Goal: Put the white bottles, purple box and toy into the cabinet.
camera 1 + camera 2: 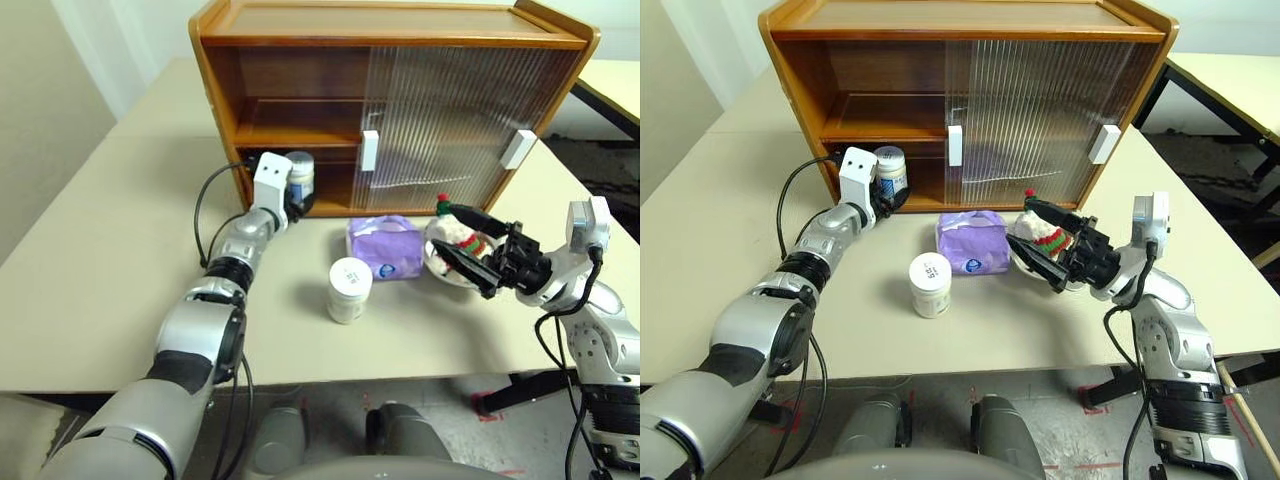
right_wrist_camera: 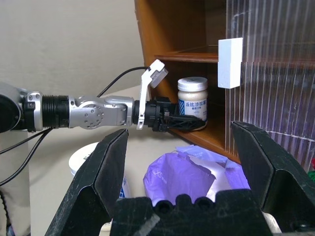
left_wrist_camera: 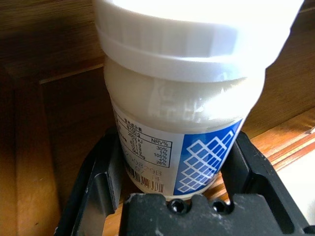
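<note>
A wooden cabinet (image 1: 300,90) stands open on its left half at the tabletop's (image 1: 110,260) far edge, where the left hand (image 1: 295,195), fingers clamped around one white bottle (image 1: 299,175), delivers it to the lower compartment's mouth. Judging by this, release comes next. Mid-tabletop wait the purple box (image 1: 385,247), the toy (image 1: 455,232) beside the wide-open, empty right hand (image 1: 462,243), and the second bottle (image 1: 349,290).

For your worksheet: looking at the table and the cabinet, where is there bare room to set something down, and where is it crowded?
Free: the wide table stretch beside the left arm, and the cabinet's upper shelf behind its open half. Crowded: in front of the cabinet, where the standing white bottle, purple box and toy sit close together, and the lower opening, where the left gripper holds the other white bottle.
</note>
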You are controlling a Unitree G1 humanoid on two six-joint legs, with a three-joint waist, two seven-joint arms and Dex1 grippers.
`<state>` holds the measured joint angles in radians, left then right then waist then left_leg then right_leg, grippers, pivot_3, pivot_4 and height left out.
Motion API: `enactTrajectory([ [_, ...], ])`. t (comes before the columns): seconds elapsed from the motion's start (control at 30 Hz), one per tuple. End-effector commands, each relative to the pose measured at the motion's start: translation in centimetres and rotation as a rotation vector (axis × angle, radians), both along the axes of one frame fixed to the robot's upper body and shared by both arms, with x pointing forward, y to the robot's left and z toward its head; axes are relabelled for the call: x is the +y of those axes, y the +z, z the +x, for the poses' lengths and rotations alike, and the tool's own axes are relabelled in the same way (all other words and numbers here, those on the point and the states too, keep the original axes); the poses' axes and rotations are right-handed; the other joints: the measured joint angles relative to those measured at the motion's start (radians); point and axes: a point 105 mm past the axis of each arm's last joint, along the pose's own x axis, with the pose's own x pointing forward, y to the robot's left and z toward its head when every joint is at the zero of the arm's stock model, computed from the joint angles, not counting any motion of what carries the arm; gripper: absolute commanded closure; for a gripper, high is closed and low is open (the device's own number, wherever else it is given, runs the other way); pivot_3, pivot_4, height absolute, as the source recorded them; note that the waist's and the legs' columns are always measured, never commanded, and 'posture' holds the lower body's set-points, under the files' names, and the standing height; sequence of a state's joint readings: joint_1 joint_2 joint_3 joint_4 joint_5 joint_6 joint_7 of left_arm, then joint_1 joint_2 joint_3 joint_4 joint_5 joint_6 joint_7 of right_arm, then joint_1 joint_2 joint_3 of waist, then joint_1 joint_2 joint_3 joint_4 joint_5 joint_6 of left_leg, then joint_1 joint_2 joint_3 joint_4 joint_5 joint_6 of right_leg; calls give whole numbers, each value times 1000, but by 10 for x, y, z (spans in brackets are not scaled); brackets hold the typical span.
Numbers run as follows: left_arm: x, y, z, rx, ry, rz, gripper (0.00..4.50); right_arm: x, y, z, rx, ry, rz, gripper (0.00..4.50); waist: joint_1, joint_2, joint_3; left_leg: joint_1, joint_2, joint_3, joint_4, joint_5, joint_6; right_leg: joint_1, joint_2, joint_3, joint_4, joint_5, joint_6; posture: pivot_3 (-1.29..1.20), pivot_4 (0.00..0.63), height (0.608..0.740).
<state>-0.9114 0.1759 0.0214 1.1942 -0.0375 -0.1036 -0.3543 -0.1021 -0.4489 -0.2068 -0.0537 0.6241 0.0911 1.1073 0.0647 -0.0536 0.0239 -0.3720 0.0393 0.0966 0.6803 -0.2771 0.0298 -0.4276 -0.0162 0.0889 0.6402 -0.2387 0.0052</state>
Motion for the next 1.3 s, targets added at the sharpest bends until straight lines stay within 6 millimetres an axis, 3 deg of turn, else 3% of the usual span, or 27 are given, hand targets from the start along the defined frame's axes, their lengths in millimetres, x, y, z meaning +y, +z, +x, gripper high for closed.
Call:
enactTrajectory([
  [0.03,-6,13,6,-40,1,6,1419,1,4,-3,-9,2,-4,0,-3,0,0,0,0,0,0,0,0,0,0,0,0,0,0,37,8,740],
  [0.73,-9,4,6,-6,48,-15,1419,10,1,-8,15,-21,12,0,-55,0,0,1,-2,-2,0,0,0,1,-1,0,1,0,0,17,1,740],
  [0.87,-6,3,6,-2,59,-11,10,10,1,-9,19,-20,13,0,-56,0,0,1,-2,-2,0,0,0,1,-1,0,1,0,0,19,3,740],
  [1.3,3,-3,1,-7,60,-29,10,15,-1,-7,23,-3,17,0,-55,0,0,1,-2,-2,0,0,0,1,-1,1,2,0,0,43,6,740],
])
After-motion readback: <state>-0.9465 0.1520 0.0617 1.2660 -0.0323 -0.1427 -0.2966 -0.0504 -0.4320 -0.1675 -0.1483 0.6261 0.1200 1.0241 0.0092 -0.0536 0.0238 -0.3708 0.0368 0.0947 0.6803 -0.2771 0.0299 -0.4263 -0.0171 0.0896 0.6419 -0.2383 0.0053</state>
